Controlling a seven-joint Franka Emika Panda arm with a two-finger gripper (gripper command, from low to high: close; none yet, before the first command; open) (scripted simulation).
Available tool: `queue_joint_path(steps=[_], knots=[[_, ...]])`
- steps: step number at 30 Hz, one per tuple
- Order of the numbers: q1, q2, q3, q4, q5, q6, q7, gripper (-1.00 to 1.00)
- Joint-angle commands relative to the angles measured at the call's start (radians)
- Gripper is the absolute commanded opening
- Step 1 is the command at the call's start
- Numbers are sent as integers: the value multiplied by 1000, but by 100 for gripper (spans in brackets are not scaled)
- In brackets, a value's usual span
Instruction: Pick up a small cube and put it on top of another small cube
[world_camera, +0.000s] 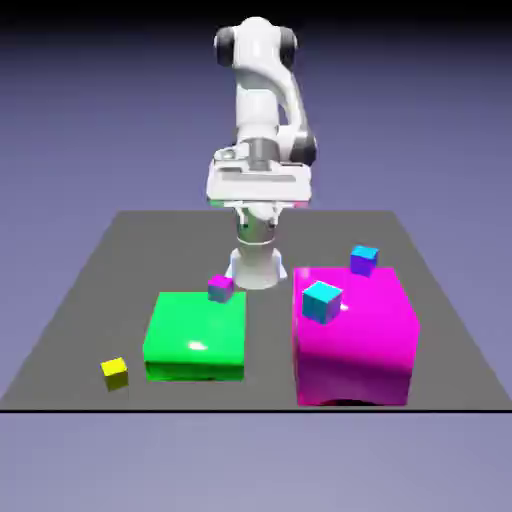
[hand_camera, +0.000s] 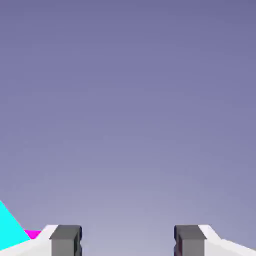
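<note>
The small yellow cube (world_camera: 115, 373) sits on the grey table near its front edge, at the exterior view's left, just left of the big green block (world_camera: 195, 335). My gripper (hand_camera: 127, 240) is open: in the hand view its two grey fingertips (hand_camera: 66, 239) stand far apart with only the blue-violet backdrop between them. In the exterior view the hand (world_camera: 260, 185) hangs high above the table's back middle, far from the yellow cube. A tiny magenta cube (world_camera: 220, 288) rests at the green block's back right corner.
A big magenta block (world_camera: 355, 335) stands at the exterior view's right with a cyan cube (world_camera: 322, 301) on its top. Another small cyan and purple cube (world_camera: 363, 260) lies behind it. A cyan corner (hand_camera: 10, 227) and a magenta sliver (hand_camera: 32, 233) show at the hand view's bottom left.
</note>
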Motion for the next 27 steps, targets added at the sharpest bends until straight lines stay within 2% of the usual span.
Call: queue_joint_path(steps=[1, 27], knots=[[-15, 36, -5, 30, 9, -30, 9, 0], [-414, 979, -147, 821, 241, -802, 248, 0]])
